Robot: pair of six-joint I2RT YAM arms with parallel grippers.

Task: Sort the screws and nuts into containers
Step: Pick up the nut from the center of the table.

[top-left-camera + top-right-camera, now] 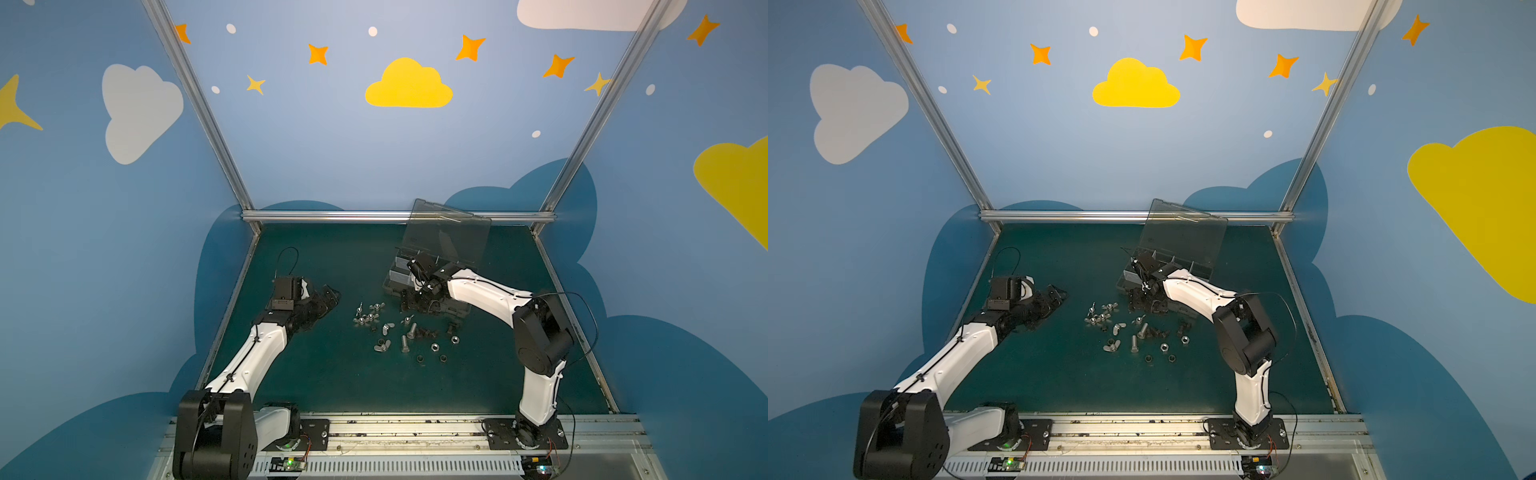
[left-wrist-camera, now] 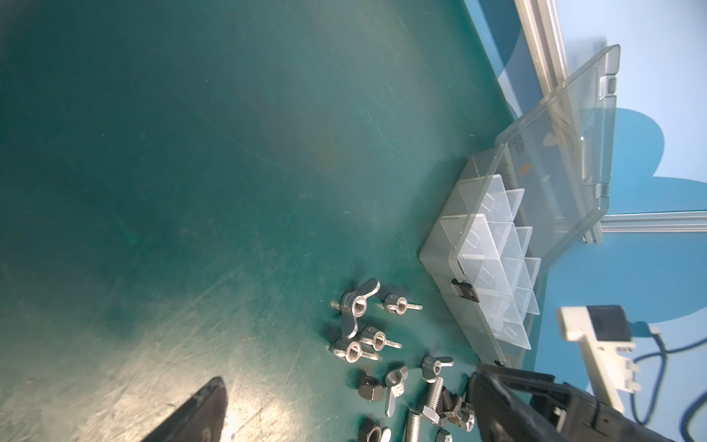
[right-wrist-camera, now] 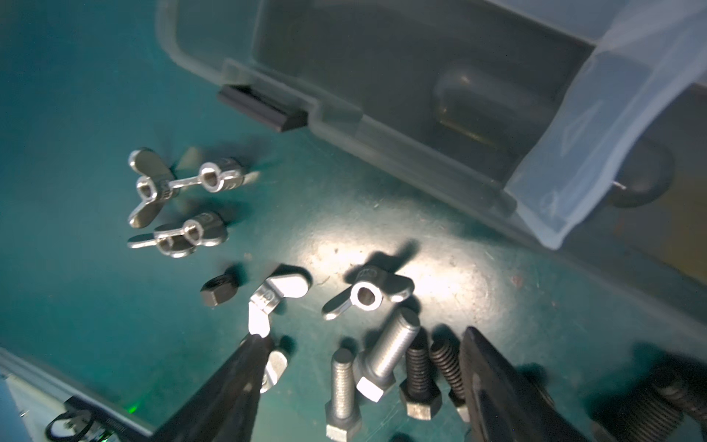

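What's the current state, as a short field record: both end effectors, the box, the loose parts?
left end effector: open, empty, beside the pile
right end effector: open, empty, low over screws near the box front
organizer box: on the mat, lid up; visible compartments look empty
screws and nuts: loose on the mat, in front of the box
sorted so far: none seen

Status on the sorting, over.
Left gripper open, empty; right gripper open, over screws and nuts loose on mat. Organizer box lid up; nothing blocking.
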